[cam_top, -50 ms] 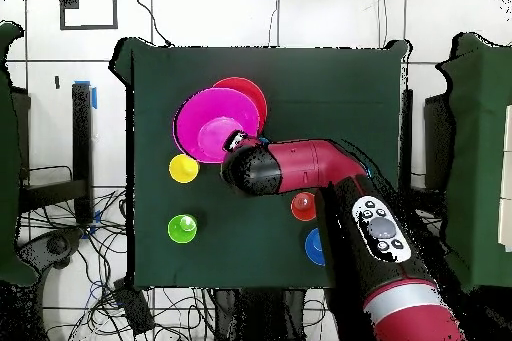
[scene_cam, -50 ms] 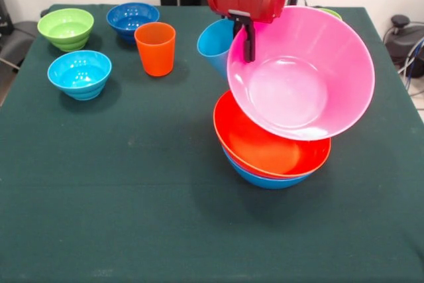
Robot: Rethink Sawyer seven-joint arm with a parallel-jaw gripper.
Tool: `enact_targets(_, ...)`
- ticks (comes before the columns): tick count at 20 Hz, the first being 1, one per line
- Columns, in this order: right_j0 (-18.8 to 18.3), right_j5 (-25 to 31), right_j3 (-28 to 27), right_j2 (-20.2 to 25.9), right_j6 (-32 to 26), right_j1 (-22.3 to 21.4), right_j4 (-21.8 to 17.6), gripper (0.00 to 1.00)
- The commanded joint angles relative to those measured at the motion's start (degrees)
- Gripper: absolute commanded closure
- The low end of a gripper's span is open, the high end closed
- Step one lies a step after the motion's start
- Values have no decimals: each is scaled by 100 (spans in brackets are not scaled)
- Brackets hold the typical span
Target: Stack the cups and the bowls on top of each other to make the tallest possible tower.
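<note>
Presently, by label, with clock directions read on the front view, twelve at the table's far edge:

Gripper (scene_cam, -50 ms: 248, 44): pinched on the far rim of the pink bowl (scene_cam, -50 ms: 301, 74), one dark finger showing inside the rim, below the red wrist.

Pink bowl: held steeply tilted, its hollow facing the camera; its low edge sits at the orange bowl (scene_cam, -50 ms: 268, 144), though actual contact cannot be told.

Tower: orange bowl nested in the blue bowl (scene_cam, -50 ms: 265, 178), right of table centre, about three o'clock; the pink one leans over the pair.

Light blue cup (scene_cam, -50 ms: 213, 46): just behind the pink bowl's left edge, partly hidden, at roughly twelve o'clock.

Orange cup (scene_cam, -50 ms: 156, 48): upright, around eleven o'clock, just in front of the dark blue bowl (scene_cam, -50 ms: 132, 18).

Green bowl (scene_cam, -50 ms: 66, 28): far left corner, ten o'clock.

Light blue bowl (scene_cam, -50 ms: 79, 74): nearer than the green one, at nine to ten o'clock.

Yellow cup (cam_top, -50 ms: 183, 168) and green cup (cam_top, -50 ms: 182, 228): seen from overhead, apart from each other, the yellow one just beside the pink bowl.

Table (scene_cam, -50 ms: 132, 217): dark green cloth.
</note>
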Motion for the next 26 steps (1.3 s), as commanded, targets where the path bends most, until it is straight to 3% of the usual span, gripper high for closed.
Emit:
enact_targets(1,104,-100,15,-79,-91,61,-186,0)
enact_targets(20,159,-290,-39,-152,-13,88,-197,0)
enact_targets(24,-6,-307,-6,95,-226,230,-158,0)
enact_targets(26,-298,-280,213,503,-499,230,-30,0)
